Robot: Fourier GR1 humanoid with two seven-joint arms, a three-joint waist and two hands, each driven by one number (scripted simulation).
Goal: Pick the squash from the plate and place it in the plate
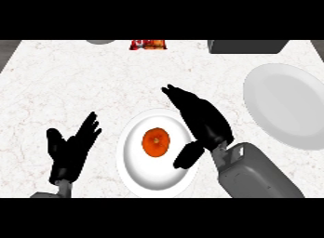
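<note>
We look down on a pale marbled counter (55, 83). Near its front edge, about midway along, sits a white plate (140, 174), and on the middle of that plate lies the orange squash (156, 142), round and untouched by either hand.

Our right hand (202, 118) hangs over the right rim of this plate, fingers stretched out straight toward the counter's far edge and the thumb (186, 155) hanging down over the plate's right side, just beside the squash but apart from it. The hand is released and holds nothing. Its grey forearm (254, 172) comes in from the front edge at the right.

Our left hand (72, 148) shows by the front edge, left of the plate, fingers up and spread, also released and resting with nothing in it.

A second, larger white plate (292, 104) lies by the counter's right edge, well apart from the first, with nothing on it.

Along the far edge we see a dark grey box (247, 46) toward the right corner, a small red and orange packet (148, 44) near the middle, and just left of it a grey rounded object (101, 42) cut off by the view, too little of it showing to name.
</note>
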